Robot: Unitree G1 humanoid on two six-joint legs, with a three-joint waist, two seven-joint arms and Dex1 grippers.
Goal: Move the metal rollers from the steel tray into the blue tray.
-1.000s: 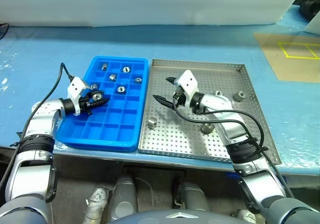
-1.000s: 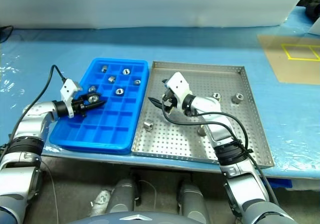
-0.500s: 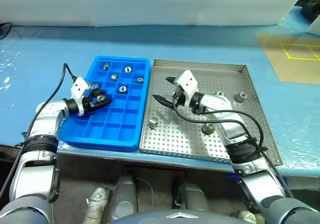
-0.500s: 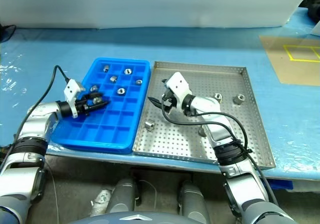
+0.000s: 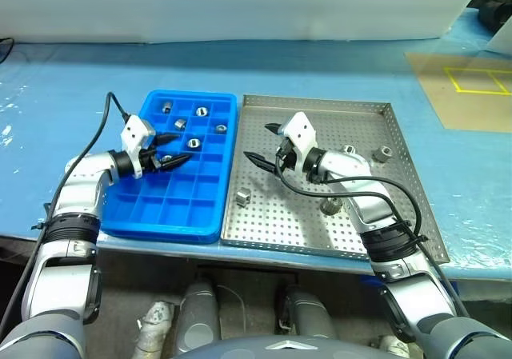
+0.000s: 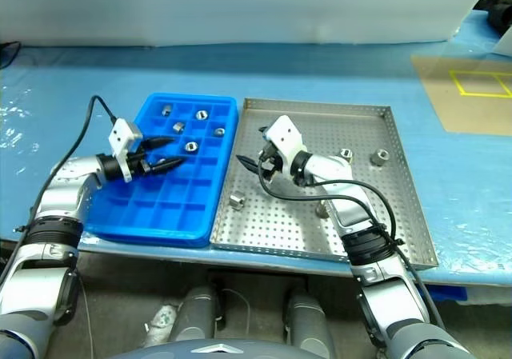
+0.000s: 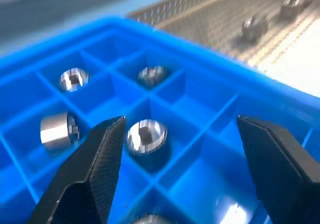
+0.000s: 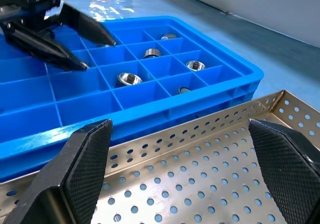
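A two-armed robot works over a blue-covered tabletop [image 5: 336, 71] where a bright blue plastic tray [image 5: 172, 215] divided into small square compartments sits just left of a large perforated silver steel tray [image 5: 320, 115], their long sides touching. The left gripper [image 5: 174, 150] hovers over the blue tray's middle compartments, its two black fingers spread apart with nothing between them. In the left wrist view a shiny grey metal roller [image 7: 146, 136] lies in a compartment between the open fingertips [image 7: 112, 134], untouched. Five or so such short, hollow metal rollers [image 5: 193, 143] rest in the compartments toward the tray's twelve o'clock end. The right gripper [image 5: 263, 143] hangs over the steel tray's nine o'clock side, fingers spread wide and empty. On the perforated floor, one roller [image 5: 243, 197] lies toward seven o'clock of that gripper, another [image 5: 330, 207] near the tray's centre beside the right forearm, and two more [image 5: 384, 153] toward the three o'clock rim.
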